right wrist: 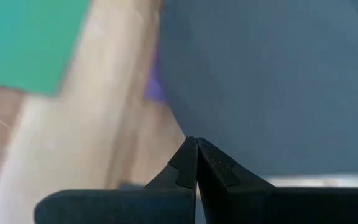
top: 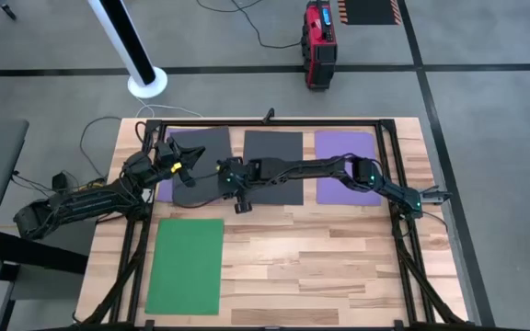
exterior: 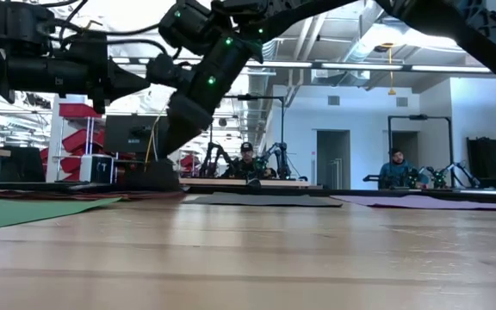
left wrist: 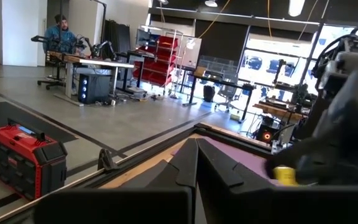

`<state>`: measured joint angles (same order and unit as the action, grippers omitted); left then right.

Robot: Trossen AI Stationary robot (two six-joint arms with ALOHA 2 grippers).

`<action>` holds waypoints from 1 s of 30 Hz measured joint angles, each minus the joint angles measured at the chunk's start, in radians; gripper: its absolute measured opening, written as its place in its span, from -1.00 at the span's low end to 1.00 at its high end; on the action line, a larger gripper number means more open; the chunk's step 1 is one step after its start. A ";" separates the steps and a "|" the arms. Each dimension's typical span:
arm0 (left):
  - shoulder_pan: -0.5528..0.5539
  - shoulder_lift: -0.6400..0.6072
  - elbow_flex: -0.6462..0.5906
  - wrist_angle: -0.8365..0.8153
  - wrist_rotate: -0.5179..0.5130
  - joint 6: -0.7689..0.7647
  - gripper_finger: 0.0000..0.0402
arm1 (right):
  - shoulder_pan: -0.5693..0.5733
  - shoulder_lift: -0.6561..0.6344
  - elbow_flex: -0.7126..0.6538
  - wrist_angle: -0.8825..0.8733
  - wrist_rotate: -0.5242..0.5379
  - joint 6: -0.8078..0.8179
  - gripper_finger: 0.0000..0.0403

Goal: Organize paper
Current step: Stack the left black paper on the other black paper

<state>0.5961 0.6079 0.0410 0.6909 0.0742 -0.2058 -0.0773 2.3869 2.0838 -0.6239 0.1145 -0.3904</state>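
Several sheets of paper lie flat on the wooden table. A green sheet (top: 184,267) lies near left. At the far side a dark grey sheet (top: 201,152) lies over a purple one (top: 163,187), beside another dark grey sheet (top: 274,152) and a purple sheet (top: 343,165). My right gripper (top: 217,181) reaches across from the right and is shut at the left dark grey sheet (right wrist: 272,74). My left gripper (top: 175,167) is over that sheet's left part. Its fingers (left wrist: 196,144) are shut and nothing shows between them. My right gripper is at the left dark grey sheet near its edge (right wrist: 229,152), with nothing between its two shut fingers. The fingers slant down from the table's right side. The sheet's edge (right wrist: 174,118) curves beside the fingertips, and the purple sheet (right wrist: 155,87) peeks out beneath it.
A black frame rail (top: 274,122) runs along the table's far edge, with rails down both sides. Bare wood (top: 320,267) lies right of the green sheet. A red case (top: 319,44) stands on the floor beyond the table. People sit at benches in the room behind.
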 joint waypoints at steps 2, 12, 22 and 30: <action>0.000 0.000 0.000 -0.001 0.000 0.000 -1.00 | -0.005 -0.006 -0.001 -0.035 0.026 0.000 -1.00; 0.000 0.000 0.000 -0.003 0.000 0.000 -1.00 | -0.011 -0.020 -0.001 -0.121 0.059 0.053 -1.00; 0.000 0.000 0.000 -0.004 0.000 0.000 -1.00 | -0.029 -0.063 -0.001 -0.196 0.100 0.107 -1.00; 0.000 0.000 0.000 -0.002 -0.001 -0.027 -1.00 | -0.081 -0.062 -0.019 -0.142 -0.056 0.207 -1.00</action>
<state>0.5964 0.6075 0.0410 0.6892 0.0734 -0.2325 -0.1587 2.3249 2.0644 -0.7662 0.0584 -0.1832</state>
